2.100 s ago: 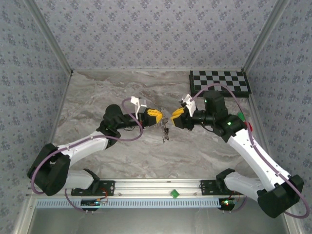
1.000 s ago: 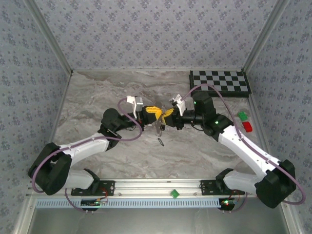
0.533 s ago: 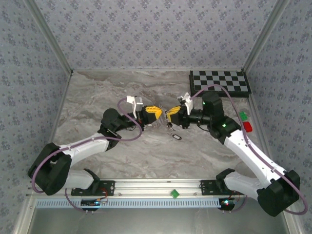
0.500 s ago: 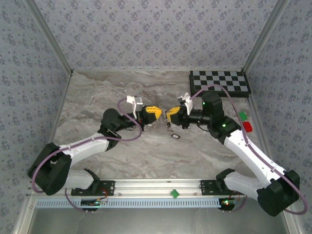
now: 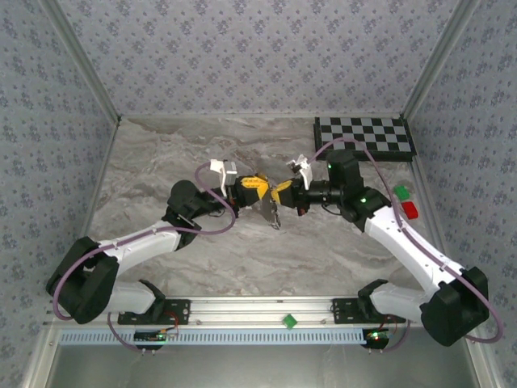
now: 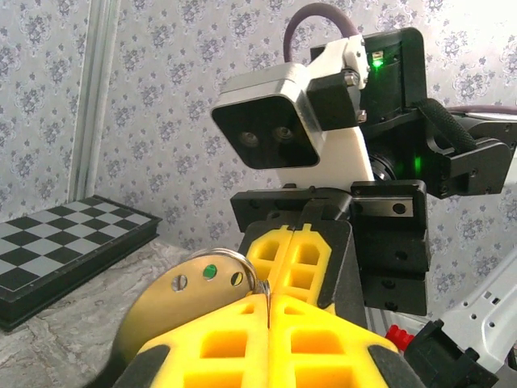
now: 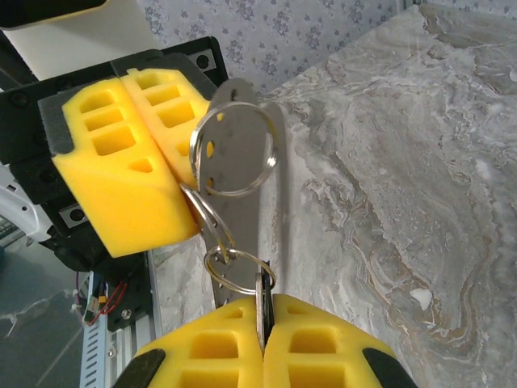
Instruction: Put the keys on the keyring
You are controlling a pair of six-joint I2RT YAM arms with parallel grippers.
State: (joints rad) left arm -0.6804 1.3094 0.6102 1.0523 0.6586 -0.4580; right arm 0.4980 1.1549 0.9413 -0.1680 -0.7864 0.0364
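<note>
Grippers stand tip to tip: the left gripper [image 6: 269,319] is clamped on the keyring [image 7: 234,149], which lies just ahead of the right gripper [image 7: 262,323], itself closed on what appears to be a key [image 7: 260,295], edge-on, long axis pointing ringward.

Counts by kind
One left gripper [image 6: 268,311], one right gripper [image 7: 262,327]; three wire rings [image 7: 234,151]; one metal tag [image 7: 246,230]; one checkerboard [image 5: 365,135]; one red block [image 5: 410,210]; one green block [image 5: 400,192]; keys [image 7: 260,297] uncountable edge-on.

Silver keyring [image 7: 274,155] aloft, key [image 7: 259,296] just below
</note>
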